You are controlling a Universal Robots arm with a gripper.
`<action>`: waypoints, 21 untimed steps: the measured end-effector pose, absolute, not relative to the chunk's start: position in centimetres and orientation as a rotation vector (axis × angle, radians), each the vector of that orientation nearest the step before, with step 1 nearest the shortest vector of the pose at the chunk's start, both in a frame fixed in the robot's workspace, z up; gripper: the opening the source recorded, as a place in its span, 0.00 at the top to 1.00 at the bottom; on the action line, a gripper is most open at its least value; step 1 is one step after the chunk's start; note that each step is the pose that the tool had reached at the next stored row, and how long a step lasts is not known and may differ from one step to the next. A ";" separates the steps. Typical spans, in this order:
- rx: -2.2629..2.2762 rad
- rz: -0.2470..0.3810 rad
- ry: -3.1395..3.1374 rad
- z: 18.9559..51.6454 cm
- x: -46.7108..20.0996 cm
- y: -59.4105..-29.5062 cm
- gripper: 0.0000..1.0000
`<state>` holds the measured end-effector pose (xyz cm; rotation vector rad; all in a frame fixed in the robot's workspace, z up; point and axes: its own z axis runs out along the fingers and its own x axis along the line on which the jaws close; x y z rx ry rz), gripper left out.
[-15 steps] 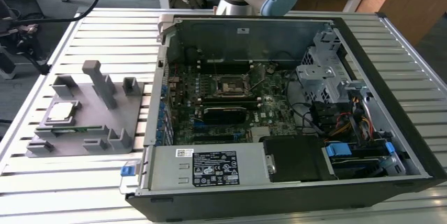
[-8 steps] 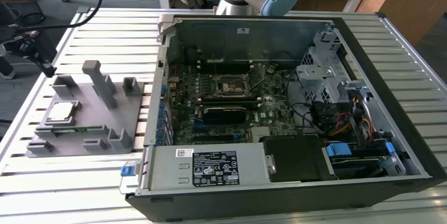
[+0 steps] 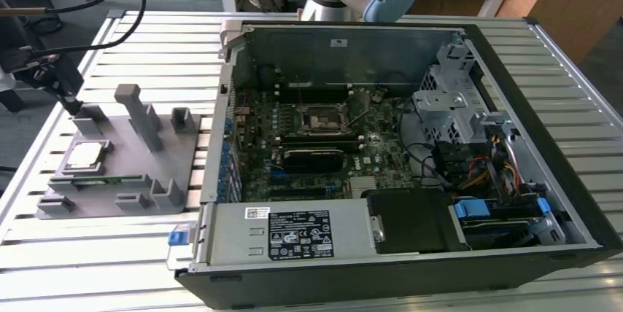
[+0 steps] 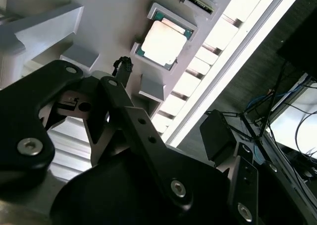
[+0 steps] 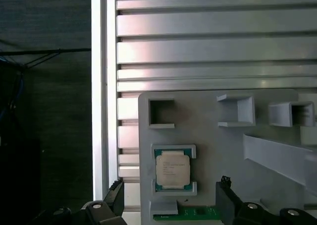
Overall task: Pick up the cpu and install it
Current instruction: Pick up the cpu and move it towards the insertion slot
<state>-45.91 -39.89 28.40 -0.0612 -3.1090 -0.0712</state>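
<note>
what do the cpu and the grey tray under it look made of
The small square cpu: shiny silver top, likely metal by its sheen; thin green edge, probably circuit board. The flat grey tray: matte, uniform, with moulded pockets, looks like plastic.

cpu open above, grey posts close beside

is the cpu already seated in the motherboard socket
No, the cpu lies in a pocket of the grey holder on the table, outside the open computer case.
</note>
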 end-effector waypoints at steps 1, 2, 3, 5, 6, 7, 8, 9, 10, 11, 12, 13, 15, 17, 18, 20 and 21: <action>-0.061 -0.072 -3.110 28.3 -45.9 -39.9 0.18; -0.061 -0.072 -3.112 28.2 -45.9 -40.0 0.18; -0.061 -0.072 -3.113 28.1 -45.9 -40.0 0.18; -0.059 -0.072 -3.113 27.8 -45.9 -40.0 0.18; -0.050 -0.073 -3.113 27.6 -45.9 -40.0 0.18; -0.028 -0.072 -3.113 27.5 -45.9 -40.0 0.18; -0.001 -0.072 -3.113 27.3 -45.9 -40.0 0.18; 0.027 -0.072 -3.112 27.2 -45.9 -40.0 0.18; 0.052 -0.072 -3.112 27.0 -45.9 -40.0 0.18; 0.065 -0.071 -3.111 26.9 -46.0 -40.0 0.18; 0.066 -0.071 -3.111 26.7 -46.0 -40.0 0.18; 0.066 -0.071 -3.111 26.5 -46.0 -40.0 0.18; 0.066 -0.068 -3.111 26.0 -45.9 -40.1 0.18; 0.066 -0.068 -3.111 25.6 -45.9 -40.1 0.18; 0.066 -0.067 -3.111 25.4 -45.9 -40.1 0.18; 0.064 -0.067 -3.111 25.1 -45.9 -40.1 0.18; 0.063 -0.066 -3.111 24.9 -46.0 -40.0 0.18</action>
